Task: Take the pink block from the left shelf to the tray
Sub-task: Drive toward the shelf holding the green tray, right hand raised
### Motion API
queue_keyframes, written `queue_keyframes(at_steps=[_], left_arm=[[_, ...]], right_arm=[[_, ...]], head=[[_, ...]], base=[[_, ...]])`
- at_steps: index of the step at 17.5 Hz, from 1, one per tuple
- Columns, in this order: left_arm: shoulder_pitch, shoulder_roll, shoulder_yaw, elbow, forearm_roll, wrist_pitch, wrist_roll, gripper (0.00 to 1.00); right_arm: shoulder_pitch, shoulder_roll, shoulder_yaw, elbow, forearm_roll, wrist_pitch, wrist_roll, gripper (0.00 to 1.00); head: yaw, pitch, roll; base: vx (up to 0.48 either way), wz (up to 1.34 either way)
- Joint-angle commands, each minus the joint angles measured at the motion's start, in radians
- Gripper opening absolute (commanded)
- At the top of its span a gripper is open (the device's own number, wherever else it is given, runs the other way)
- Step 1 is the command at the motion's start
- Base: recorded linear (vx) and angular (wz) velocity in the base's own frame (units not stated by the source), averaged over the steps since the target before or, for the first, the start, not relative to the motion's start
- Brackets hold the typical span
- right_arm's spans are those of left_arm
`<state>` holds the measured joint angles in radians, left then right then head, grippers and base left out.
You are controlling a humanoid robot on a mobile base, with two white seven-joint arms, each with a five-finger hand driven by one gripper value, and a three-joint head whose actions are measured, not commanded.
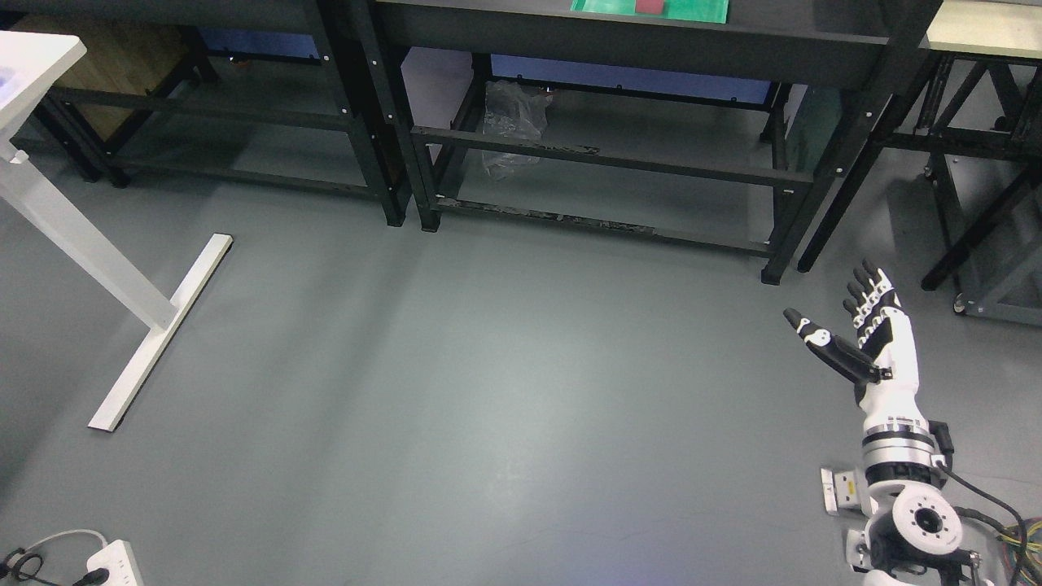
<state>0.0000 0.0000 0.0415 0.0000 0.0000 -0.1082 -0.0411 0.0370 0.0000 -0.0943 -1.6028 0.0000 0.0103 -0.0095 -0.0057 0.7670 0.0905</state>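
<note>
Head view looks down at grey floor [488,391]; black shelf frames run along the top edge.

Right hand [855,325] at about 4 o'clock in the picture, arm entering from the lower right corner. Fingers straight and spread, thumb out to the side, palm holding nothing. It hangs over bare floor, well apart from any shelf. Judgement: a carry or ready posture while the base closes in, not a reach.

Left arm not visible.

Green tray [651,10] at 12 o'clock, lying on top of the middle shelf [619,41], cut off by the picture edge. A block [650,6] sits inside it; only a thin strip shows, dark red to pink, flat-sided as far as can be told. Full shape and size hidden.

Judgement: if this is the task's block, it already lies in the tray. No other pink piece is seen on the shelves at 10–11 o'clock.

Clear plastic bag [509,126] under the middle shelf. White desk leg [122,301] at 9 o'clock.
</note>
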Motion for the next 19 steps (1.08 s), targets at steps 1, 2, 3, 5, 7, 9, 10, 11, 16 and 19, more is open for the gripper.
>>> queue_keyframes(at_steps=[1,2,3,5,7,9,10,11,16,19], left_arm=[[-0.031,0.017,0.000,-0.017,-0.002,-0.001,0.000,1.00],[-0.031,0.017,0.000,-0.017,-0.002,-0.001,0.000,1.00],[-0.031,0.017,0.000,-0.017,-0.002,-0.001,0.000,1.00],[-0.031,0.017,0.000,-0.017,-0.002,-0.001,0.000,1.00],[-0.031,0.017,0.000,-0.017,-0.002,-0.001,0.000,1.00],[-0.031,0.017,0.000,-0.017,-0.002,-0.001,0.000,1.00],[-0.031,0.017,0.000,-0.017,-0.002,-0.001,0.000,1.00],[-0.031,0.017,0.000,-0.017,-0.002,-0.001,0.000,1.00],[-0.031,0.017,0.000,-0.017,-0.002,-0.001,0.000,1.00],[-0.031,0.017,0.000,-0.017,-0.002,-0.001,0.000,1.00]], right_arm=[[-0.009,-0.017,-0.008,-0.008,0.120,-0.016,-0.010,1.00],[-0.011,-0.017,-0.001,-0.008,0.314,-0.019,-0.032,1.00],[-0.017,-0.017,0.017,-0.009,0.567,-0.018,-0.059,0.99],[-0.019,-0.032,0.074,-0.016,0.975,-0.004,-0.087,0.99],[-0.019,-0.044,0.102,-0.017,1.123,0.017,-0.086,1.00],[-0.014,-0.043,0.114,-0.055,1.085,0.016,-0.095,1.00],[-0.008,-0.043,0.114,-0.089,1.059,0.008,-0.101,1.00],[-0.005,-0.041,0.113,-0.103,1.033,-0.010,-0.113,1.00],[-0.008,-0.038,0.110,-0.100,1.023,-0.021,-0.115,1.00],[-0.006,-0.045,0.105,-0.100,1.023,-0.021,-0.116,1.00]], head=[[0.0000,0.000,0.000],[0.0000,0.000,0.000],[0.0000,0.000,0.000],[0.0000,0.000,0.000],[0.0000,0.000,0.000],[0.0000,0.000,0.000],[0.0000,0.000,0.000],[0.0000,0.000,0.000],[0.0000,0.000,0.000],[0.0000,0.000,0.000]], base=[[0.019,-0.05],[0.019,-0.05],[0.031,-0.09],[0.036,-0.12],[0.051,-0.17],[0.064,-0.21],[0.069,-0.24],[0.103,-0.24],[0.127,-0.19],[0.194,-0.02]])
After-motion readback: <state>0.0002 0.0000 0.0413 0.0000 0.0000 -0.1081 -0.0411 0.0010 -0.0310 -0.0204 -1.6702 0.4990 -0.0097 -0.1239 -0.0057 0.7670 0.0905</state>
